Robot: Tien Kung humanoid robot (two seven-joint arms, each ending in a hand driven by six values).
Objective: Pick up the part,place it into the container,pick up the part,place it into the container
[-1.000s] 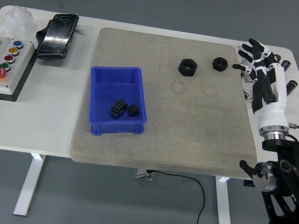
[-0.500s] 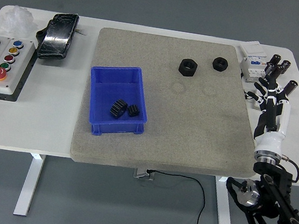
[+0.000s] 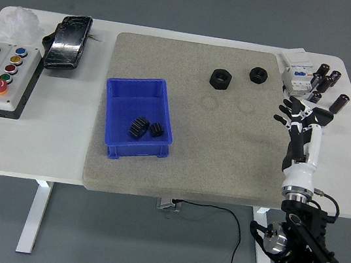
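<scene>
Head view: my right hand sits over the right edge of the grey mat, fingers spread and relaxed, holding nothing. My forearm runs down to the lower right corner. My left hand doesn't show.

Blue container on the mat's left part, long side running away from me. Two black gears lie in its near half: the larger gear left, the smaller gear just beside it on the right, about touching.

Two black hex nuts on the mat's far right area, outside the container: the bigger nut and the smaller nut, near each other, apart, both well away from my hand.

Off the mat: white device and dark cylinders at the table's far right corner; button box, black pouch, white clump at left.
</scene>
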